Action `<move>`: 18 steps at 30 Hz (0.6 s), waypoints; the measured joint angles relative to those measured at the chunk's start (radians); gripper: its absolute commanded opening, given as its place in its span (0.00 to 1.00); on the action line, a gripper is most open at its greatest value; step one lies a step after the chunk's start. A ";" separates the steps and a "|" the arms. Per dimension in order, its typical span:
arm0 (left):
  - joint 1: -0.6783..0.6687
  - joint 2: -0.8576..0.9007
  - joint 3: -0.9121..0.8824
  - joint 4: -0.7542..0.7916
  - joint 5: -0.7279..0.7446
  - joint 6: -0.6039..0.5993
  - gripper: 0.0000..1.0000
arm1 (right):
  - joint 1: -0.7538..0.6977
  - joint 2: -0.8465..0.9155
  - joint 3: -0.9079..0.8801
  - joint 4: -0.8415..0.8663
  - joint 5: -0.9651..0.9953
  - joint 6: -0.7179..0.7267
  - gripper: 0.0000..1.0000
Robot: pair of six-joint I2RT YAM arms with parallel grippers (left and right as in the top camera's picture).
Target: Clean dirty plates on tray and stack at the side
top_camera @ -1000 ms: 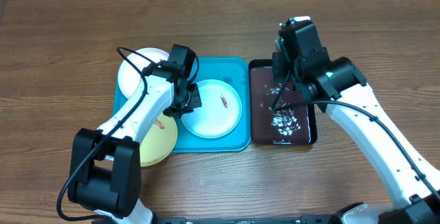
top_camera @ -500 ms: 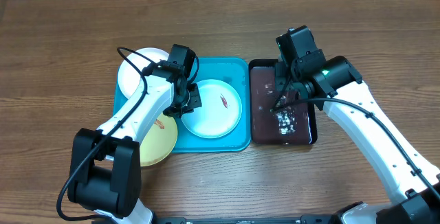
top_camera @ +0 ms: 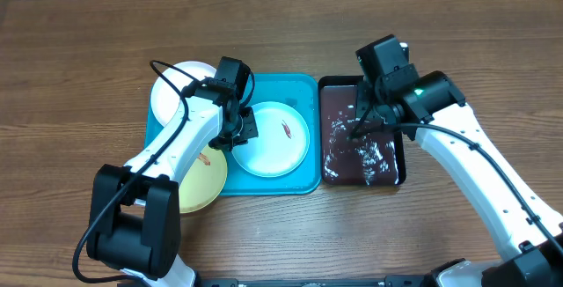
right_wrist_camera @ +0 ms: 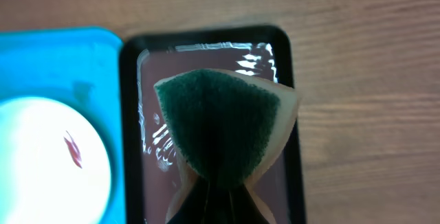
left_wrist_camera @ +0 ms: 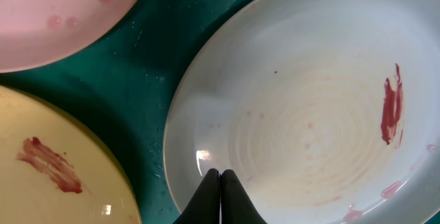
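Jaws of the right gripper [right_wrist_camera: 218, 186] are pinched on a green-faced sponge [right_wrist_camera: 220, 124] over the black tray [right_wrist_camera: 128, 148]. The left gripper [left_wrist_camera: 220, 177] is pressed shut at the smeared mint plate [left_wrist_camera: 309, 114]. The pink plate [top_camera: 167, 100] and yellow plate [top_camera: 204, 183] are set beside it in the turquoise tray [top_camera: 301, 84], on a wooden table [top_camera: 70, 76].

- The left arm [top_camera: 171, 150] lay across the yellow plate [top_camera: 201, 183] and pink plate [top_camera: 167, 95], blocking both from above.
- The mint plate [top_camera: 277, 150] had its right half uncovered on the turquoise tray [top_camera: 304, 91].
- The right gripper [top_camera: 356, 133], clamped on a sponge [right_wrist_camera: 220, 124], hung over the black tray [top_camera: 334, 102].
- Bare table [top_camera: 79, 76] lay open around both trays.
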 measured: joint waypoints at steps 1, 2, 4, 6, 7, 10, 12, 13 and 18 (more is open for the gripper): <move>0.000 0.000 0.000 0.001 0.000 0.000 0.07 | -0.003 0.000 -0.002 0.016 -0.009 -0.005 0.04; 0.000 0.000 0.000 0.002 0.000 0.000 0.07 | -0.007 0.000 -0.003 0.023 -0.009 -0.015 0.04; 0.000 0.000 0.000 0.005 0.000 0.000 0.07 | -0.008 0.000 -0.005 0.012 -0.003 -0.016 0.04; 0.000 0.000 0.000 0.004 0.000 0.000 0.11 | -0.011 0.000 -0.012 0.013 -0.012 0.005 0.04; 0.000 0.000 0.000 0.004 -0.003 0.000 0.14 | -0.015 0.000 -0.015 0.014 -0.030 0.009 0.04; 0.000 0.000 0.000 0.004 -0.031 0.003 0.18 | -0.020 0.000 -0.015 0.008 -0.083 0.004 0.04; 0.000 0.000 0.000 0.004 -0.053 0.003 0.24 | -0.020 0.000 -0.015 -0.013 -0.108 -0.002 0.04; 0.000 0.000 0.000 0.004 -0.064 0.003 0.26 | -0.020 0.000 -0.015 -0.016 -0.115 -0.003 0.04; 0.000 0.000 0.000 0.004 -0.091 0.002 0.36 | -0.020 0.000 -0.015 -0.016 -0.137 -0.007 0.04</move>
